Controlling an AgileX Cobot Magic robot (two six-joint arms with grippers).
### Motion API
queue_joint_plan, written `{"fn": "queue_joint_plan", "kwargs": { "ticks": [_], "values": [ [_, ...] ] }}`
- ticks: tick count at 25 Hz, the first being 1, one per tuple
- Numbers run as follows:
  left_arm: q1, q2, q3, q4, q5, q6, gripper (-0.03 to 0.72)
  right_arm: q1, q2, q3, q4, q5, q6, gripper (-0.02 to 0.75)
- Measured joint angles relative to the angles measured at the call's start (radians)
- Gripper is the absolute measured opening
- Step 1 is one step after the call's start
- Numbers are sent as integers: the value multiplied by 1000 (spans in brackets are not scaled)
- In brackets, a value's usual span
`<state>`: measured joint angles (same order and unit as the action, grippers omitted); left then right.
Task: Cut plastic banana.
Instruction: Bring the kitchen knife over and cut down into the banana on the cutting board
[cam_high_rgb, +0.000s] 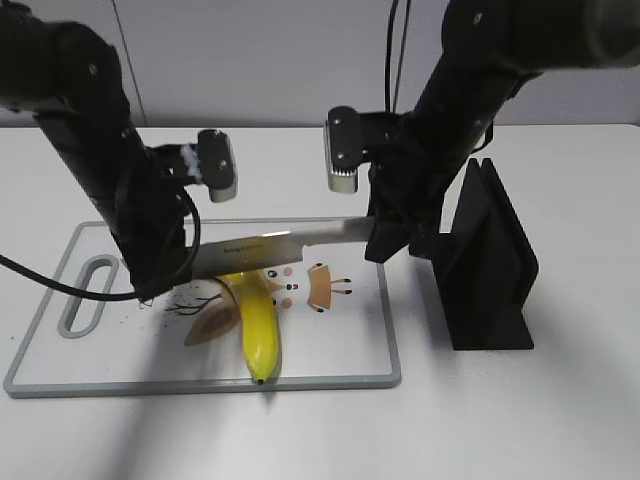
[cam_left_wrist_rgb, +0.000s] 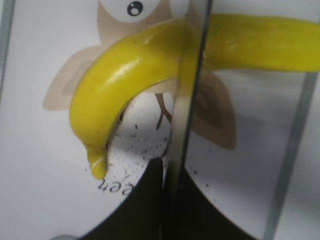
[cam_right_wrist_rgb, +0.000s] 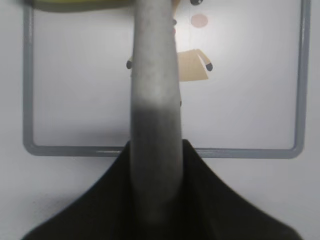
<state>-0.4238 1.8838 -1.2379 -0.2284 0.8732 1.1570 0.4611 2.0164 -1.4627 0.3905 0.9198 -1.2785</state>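
The plastic banana (cam_high_rgb: 260, 325), glossy yellow, lies on the white cutting board (cam_high_rgb: 330, 380) with its dark tip toward the front edge. A knife (cam_high_rgb: 270, 248) with a silver blade lies level across the banana's far part. My right gripper (cam_high_rgb: 385, 240) is shut on the knife's handle end. My left gripper (cam_high_rgb: 165, 265) is shut on the blade's tip end. In the left wrist view the blade (cam_left_wrist_rgb: 187, 100) runs edge-on over the banana (cam_left_wrist_rgb: 115, 85) from between the jaws (cam_left_wrist_rgb: 167, 200). In the right wrist view the knife (cam_right_wrist_rgb: 154, 75) runs from the jaws (cam_right_wrist_rgb: 155, 200) toward the banana (cam_right_wrist_rgb: 75, 4).
A black knife stand (cam_high_rgb: 490, 260) stands on the table right of the board, close to the right arm. The board carries a printed deer picture (cam_high_rgb: 320, 288) and has a grey rim (cam_right_wrist_rgb: 160, 151) and a handle slot (cam_high_rgb: 90, 295) at its left end.
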Motion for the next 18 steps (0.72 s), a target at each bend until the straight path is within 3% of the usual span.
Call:
{"fn": "queue_joint_plan", "kwargs": {
  "ticks": [8,18],
  "values": [
    [0,112,-20,-23,-41,7,-8,-8,137,-7,-36,-43,0,197],
    [0,42,-8,-22,-29,6,-8,-3,51,-2,-41,-42,0,199]
  ]
}}
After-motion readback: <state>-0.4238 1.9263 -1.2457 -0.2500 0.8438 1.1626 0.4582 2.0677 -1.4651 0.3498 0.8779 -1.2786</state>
